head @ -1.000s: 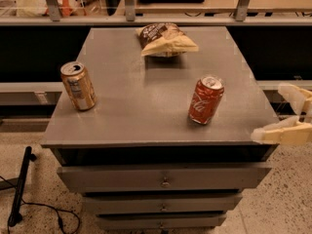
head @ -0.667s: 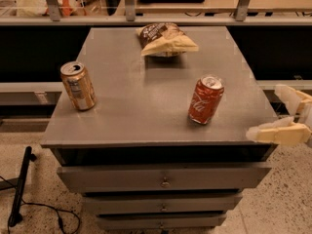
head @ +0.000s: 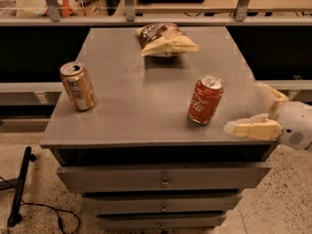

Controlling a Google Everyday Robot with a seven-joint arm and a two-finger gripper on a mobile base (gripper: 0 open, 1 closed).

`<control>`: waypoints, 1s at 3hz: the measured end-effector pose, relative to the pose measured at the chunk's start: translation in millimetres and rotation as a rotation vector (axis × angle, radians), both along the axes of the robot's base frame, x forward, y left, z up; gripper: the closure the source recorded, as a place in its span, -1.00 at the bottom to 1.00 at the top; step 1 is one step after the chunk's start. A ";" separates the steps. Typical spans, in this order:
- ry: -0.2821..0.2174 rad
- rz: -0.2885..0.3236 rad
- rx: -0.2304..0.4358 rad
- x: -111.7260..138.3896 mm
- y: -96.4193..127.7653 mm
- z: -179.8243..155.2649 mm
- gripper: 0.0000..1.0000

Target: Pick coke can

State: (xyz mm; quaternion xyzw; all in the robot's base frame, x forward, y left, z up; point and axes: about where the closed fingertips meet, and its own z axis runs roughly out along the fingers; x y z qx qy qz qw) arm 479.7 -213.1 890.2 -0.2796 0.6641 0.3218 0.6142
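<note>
The coke can [head: 205,100] is red with white script and a silver top. It stands upright on the grey metal cabinet top [head: 141,101], right of centre and near the front edge. My gripper [head: 244,108] is at the cabinet's right edge, just right of the can and a little lower in the view. Its two cream fingers [head: 252,128] are spread open and hold nothing. There is a small gap between the nearer fingertip and the can.
A gold-tan can [head: 77,86] stands at the left side of the cabinet top. A chip bag [head: 165,39] lies at the back centre. Drawers [head: 163,178] sit below the top. A black cable and stand [head: 20,189] are on the floor at left.
My gripper has moved a little to the left, closer to the coke can. The cans and the bag have not moved.
</note>
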 end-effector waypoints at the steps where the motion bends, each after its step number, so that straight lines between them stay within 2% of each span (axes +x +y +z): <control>1: -0.014 0.039 -0.036 12.2 19.1 -2.5 -1.00; 2: -0.018 0.083 -0.081 27.3 38.1 -9.7 -1.00; 3: -0.024 0.128 -0.091 38.3 58.1 -15.6 -1.00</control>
